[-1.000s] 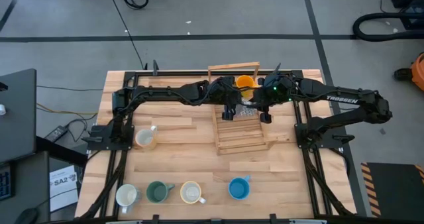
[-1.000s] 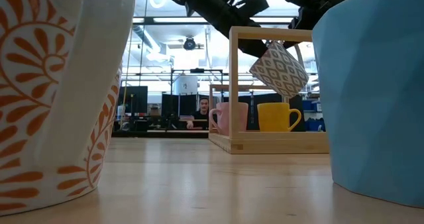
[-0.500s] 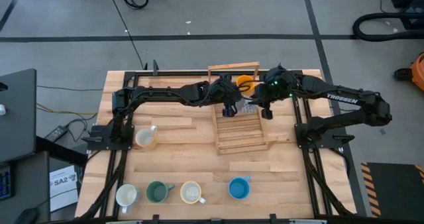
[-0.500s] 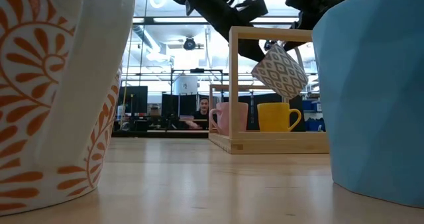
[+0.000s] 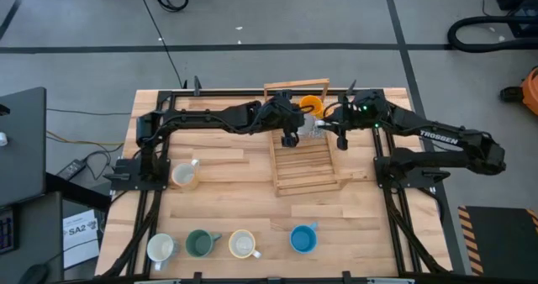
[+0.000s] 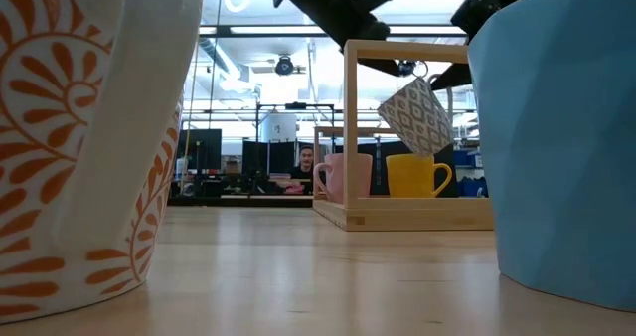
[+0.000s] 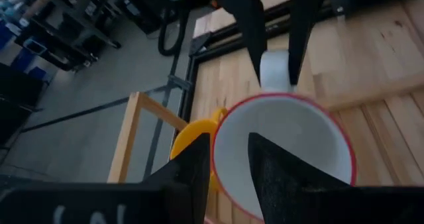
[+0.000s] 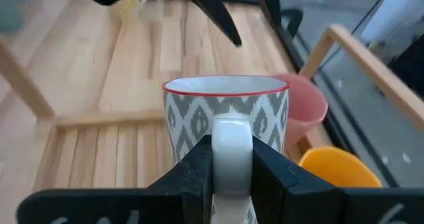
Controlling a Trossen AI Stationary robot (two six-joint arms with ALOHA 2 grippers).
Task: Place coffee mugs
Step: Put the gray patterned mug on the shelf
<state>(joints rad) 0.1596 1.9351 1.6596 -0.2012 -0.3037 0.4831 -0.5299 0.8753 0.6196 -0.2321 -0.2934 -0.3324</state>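
Note:
A white mug with a grey diamond pattern and a red rim (image 6: 417, 115) hangs tilted over the wooden rack (image 5: 304, 170), between both grippers. My right gripper (image 8: 232, 174) is shut on it, reaching in from the table's right (image 5: 329, 133). My left gripper (image 7: 230, 171) is open and sits at the mug's rim (image 5: 289, 139), one finger over the mouth and one outside the wall. The orange mug (image 5: 311, 106) and the pink mug (image 6: 343, 177) stand upright at the rack's far end. My right gripper pinches the mug's white side handle (image 8: 232, 141) between its two fingers, slanting in from the table's right. The mug is lifted clear of the rack's slats and tilted. My left gripper straddles the rim (image 7: 215, 158) from above; whether it touches I cannot tell.
A cream mug (image 5: 183, 176) stands on the table's left. White (image 5: 160, 248), green (image 5: 200, 244), cream (image 5: 242, 244) and blue (image 5: 303, 238) mugs line the near edge. The rack's upright frame (image 6: 350, 127) rises beside the held mug.
My right gripper has carried the patterned mug a little toward the far edge and slightly down. My left arm has risen a little but is still at the mug's rim. The mug has turned more upright.

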